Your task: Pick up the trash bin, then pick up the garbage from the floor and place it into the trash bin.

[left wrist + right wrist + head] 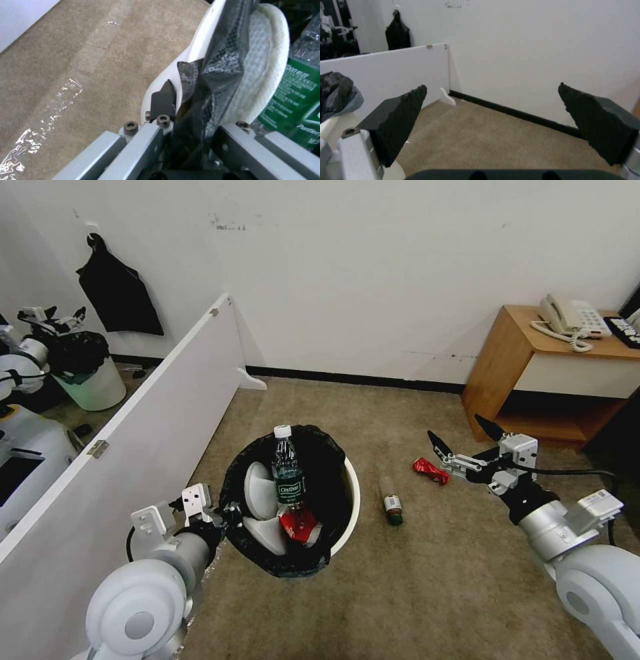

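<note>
The trash bin [351, 493], white with a black bag over its rim, is in the middle of the carpet. It holds an upright green-labelled bottle [289, 473], two white slippers [259, 492] and a red-white packet [299, 523]. My left gripper [223, 513] is shut on the bin's near-left rim. In the left wrist view, one black finger [163, 98] presses the white rim [200, 45] from outside, with the bag [213, 75] pinched. Garbage on the floor to the bin's right: a bottle lying flat [392, 505] and a crushed red wrapper [430, 471]. My right gripper [462, 437] hangs open just right of the wrapper, its fingers [400, 117] wide apart.
A white partition panel [133, 433] runs along the left, with a pale green bin [93, 383] behind it. A wooden nightstand [513, 373] with a telephone [570, 317] stands at the right wall. Clear film [50, 112] lies on the carpet by the bin.
</note>
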